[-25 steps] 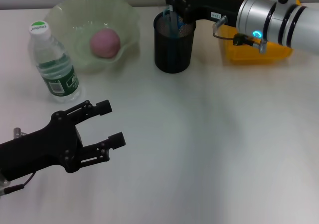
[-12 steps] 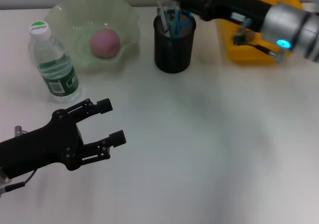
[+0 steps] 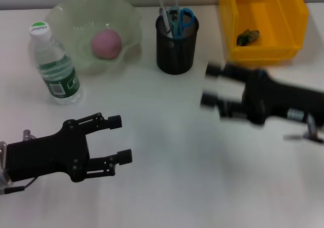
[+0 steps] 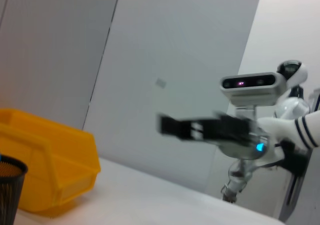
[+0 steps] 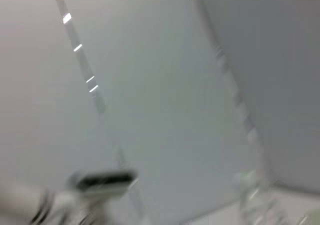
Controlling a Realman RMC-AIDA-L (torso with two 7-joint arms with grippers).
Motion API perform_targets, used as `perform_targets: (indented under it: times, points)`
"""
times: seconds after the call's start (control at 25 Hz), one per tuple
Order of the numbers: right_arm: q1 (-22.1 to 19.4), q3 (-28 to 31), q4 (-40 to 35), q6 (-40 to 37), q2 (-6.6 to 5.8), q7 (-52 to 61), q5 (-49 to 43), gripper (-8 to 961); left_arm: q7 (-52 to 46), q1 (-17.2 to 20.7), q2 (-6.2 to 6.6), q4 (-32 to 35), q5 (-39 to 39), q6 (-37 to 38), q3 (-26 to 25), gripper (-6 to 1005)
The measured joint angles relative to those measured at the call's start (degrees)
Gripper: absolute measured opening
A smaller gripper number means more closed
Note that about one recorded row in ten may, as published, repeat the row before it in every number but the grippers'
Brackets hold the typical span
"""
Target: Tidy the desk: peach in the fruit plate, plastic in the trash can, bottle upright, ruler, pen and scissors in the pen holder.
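The pink peach point(image 3: 106, 43) lies in the pale green fruit plate point(image 3: 76, 15) at the back left. A water bottle point(image 3: 53, 66) stands upright beside it. The black mesh pen holder point(image 3: 176, 48) holds blue scissors point(image 3: 184, 19), a pen point(image 3: 164, 17) and a ruler point(image 3: 172, 0). A scrap of plastic point(image 3: 247, 36) lies in the yellow trash can point(image 3: 263, 20). My left gripper point(image 3: 119, 139) is open and empty over the near left of the table. My right gripper point(image 3: 210, 86) is open and empty at mid right, blurred, well in front of the trash can.
In the left wrist view the pen holder point(image 4: 9, 190) and the yellow bin point(image 4: 45, 165) show at the edge, with the right arm point(image 4: 215, 130) blurred above the table. The right wrist view shows mostly a blurred wall.
My right arm has pulled back from above the pen holder, up and toward the near right of the table. The left gripper has shifted slightly toward the near edge and to the right.
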Motion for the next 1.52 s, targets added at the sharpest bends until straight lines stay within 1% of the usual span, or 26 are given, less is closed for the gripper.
perform_targets:
  times: [0.04,0.12,0.2,0.4,0.48,0.64,0.96,1.52]
  points:
    - [-0.22,-0.01,0.05,-0.88,-0.05,-0.35,-1.71,785,0.13,-0.62,0.19,0.01,1.37,-1.0,-0.03,833]
    - [-0.54,0.14,-0.09,-2.02,-0.22,-1.41,-5.57,785,0.13,-0.81,0.19,0.01,1.7,-1.61,-0.02,834]
    - [-0.54,0.34,-0.31,-1.84,-0.53,-2.13,-8.66,784,0.03,-1.62,0.02,-0.03,3.55,-3.91,-0.02,834]
    - [-0.08,0.09,0.19,0.75,-0.84,-4.32,-12.13,787,-0.09,-1.75,-0.01,0.01,4.06,-4.22,-0.06,831]
    - [-0.01,-0.01,0.27,2.28,-0.73,-4.96,-13.02,787,-0.14,-1.86,0.32,0.21,4.17,-4.47,-0.04,830]
    - [0.38,-0.1,0.63,4.14,-0.61,-5.26,-13.49,787,-0.24,-1.8,0.65,0.22,4.3,-4.04,0.0,829]
    - [1.12,-0.1,0.86,5.44,-0.48,-5.28,-13.56,787,-0.07,-1.86,1.01,0.29,5.05,-3.25,0.0,829]
    - [1.61,-0.1,0.86,6.54,-0.47,-5.28,-14.08,787,-0.45,-1.74,0.63,-0.02,6.16,-3.54,0.09,829]
